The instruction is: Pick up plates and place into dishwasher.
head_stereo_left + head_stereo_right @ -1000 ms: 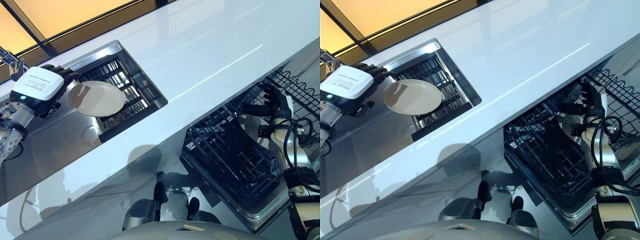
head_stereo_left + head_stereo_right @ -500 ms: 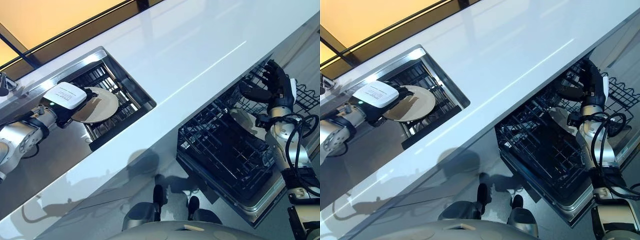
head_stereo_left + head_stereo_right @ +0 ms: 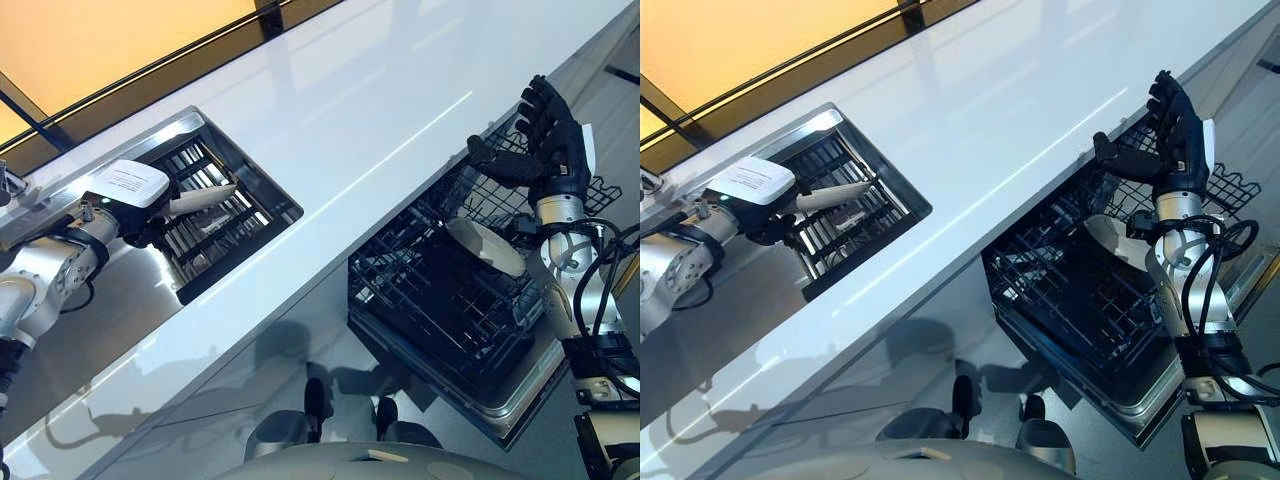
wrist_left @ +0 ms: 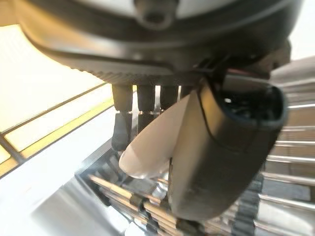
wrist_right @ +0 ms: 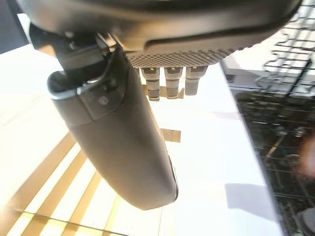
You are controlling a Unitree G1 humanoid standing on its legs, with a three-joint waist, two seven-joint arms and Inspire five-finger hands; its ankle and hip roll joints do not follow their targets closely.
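Plate's in the left hand over the sink, dishwasher rack is way off to the right

The plate (image 3: pixel 203 199) is pinched at its near rim between the thumb and fingers of the left hand (image 3: pixel 128 200), tipped up so it shows nearly edge-on, with its long axis pointing away from the hand, out over the dark grid in the sink (image 3: pixel 262 170). From the sink, the open dishwasher rack (image 3: pixel 440 300) sits well apart to the right, below the white counter (image 3: pixel 380 90). One plate (image 3: pixel 484 246) is already in that rack. The right hand (image 3: pixel 548 150) hovers above the rack's far side with fingers spread, holding nothing, so it's much nearer the rack. Hard to tell if the held plate's far edge touches the grid, but most of the grid is in plain view.
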